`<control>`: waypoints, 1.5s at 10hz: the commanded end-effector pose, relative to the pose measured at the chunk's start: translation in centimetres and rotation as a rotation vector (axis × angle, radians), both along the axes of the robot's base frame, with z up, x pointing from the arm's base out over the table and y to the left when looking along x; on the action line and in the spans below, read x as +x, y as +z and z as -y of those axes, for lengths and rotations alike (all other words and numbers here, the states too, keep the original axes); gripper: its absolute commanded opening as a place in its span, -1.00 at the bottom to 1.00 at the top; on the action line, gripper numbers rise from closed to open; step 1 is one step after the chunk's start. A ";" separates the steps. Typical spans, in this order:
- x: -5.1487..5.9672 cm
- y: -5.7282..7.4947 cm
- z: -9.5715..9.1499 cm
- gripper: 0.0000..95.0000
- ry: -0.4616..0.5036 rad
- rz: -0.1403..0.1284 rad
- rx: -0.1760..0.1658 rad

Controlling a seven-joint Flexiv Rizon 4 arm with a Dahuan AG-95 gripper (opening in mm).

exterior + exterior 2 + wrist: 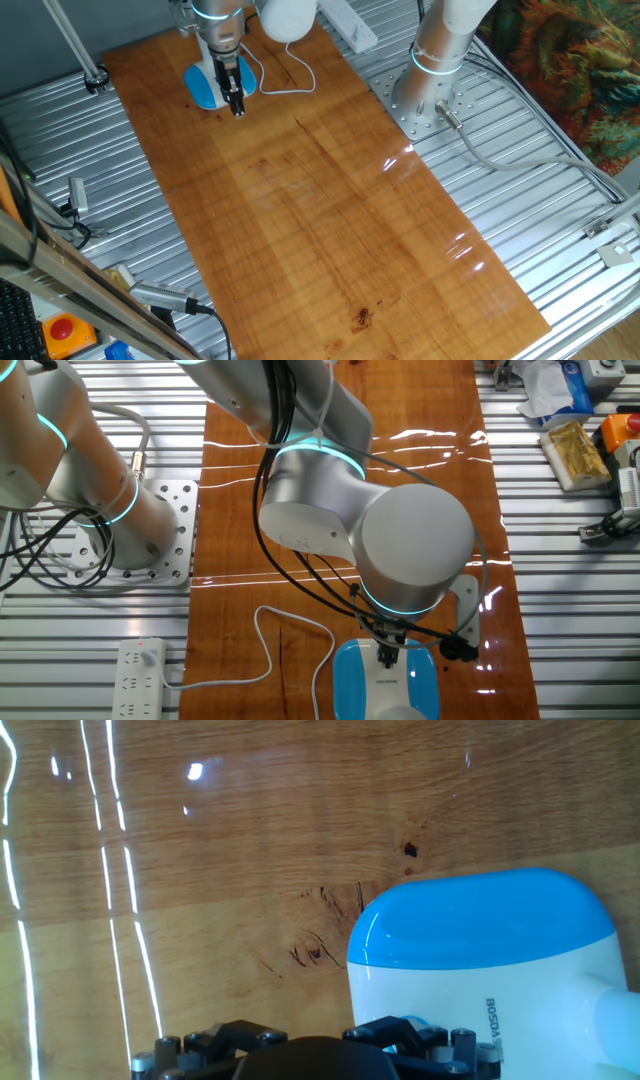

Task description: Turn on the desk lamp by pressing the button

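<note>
The desk lamp [205,85] has a flat bright-blue base at the far end of the wooden board. In the other fixed view its base [350,680] shows a white patch [386,686] in the middle of the top face. My gripper [237,104] points down at one end of the base. In the other fixed view the gripper [390,654] stands over the far end of the white patch, and contact cannot be told. The hand view shows the base [470,925] at lower right. Only the gripper's dark body shows there, and its fingertips are hidden.
A thin white cord [268,645] runs from the lamp to a white power strip [140,678]; the strip also shows in one fixed view [350,25]. The robot's base [425,95] is bolted beside the wooden board [330,220]. Tools lie on the metal table at left [150,297].
</note>
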State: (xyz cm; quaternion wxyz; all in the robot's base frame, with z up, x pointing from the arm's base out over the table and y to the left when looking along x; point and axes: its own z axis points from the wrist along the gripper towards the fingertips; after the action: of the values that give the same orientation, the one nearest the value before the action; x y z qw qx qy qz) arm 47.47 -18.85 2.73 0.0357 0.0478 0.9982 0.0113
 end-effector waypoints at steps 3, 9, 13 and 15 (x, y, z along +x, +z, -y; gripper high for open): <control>0.0 0.3 -0.1 1.00 0.002 -0.003 0.006; -0.1 1.3 -0.2 1.00 0.004 -0.013 0.010; -0.2 1.6 -0.4 1.00 0.004 -0.014 0.008; 0.2 2.3 -1.4 1.00 -0.012 -0.015 0.008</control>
State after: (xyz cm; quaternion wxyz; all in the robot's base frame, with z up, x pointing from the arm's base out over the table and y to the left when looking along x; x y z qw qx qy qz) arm 47.81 -17.18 5.08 0.0290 0.0538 0.9980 0.0148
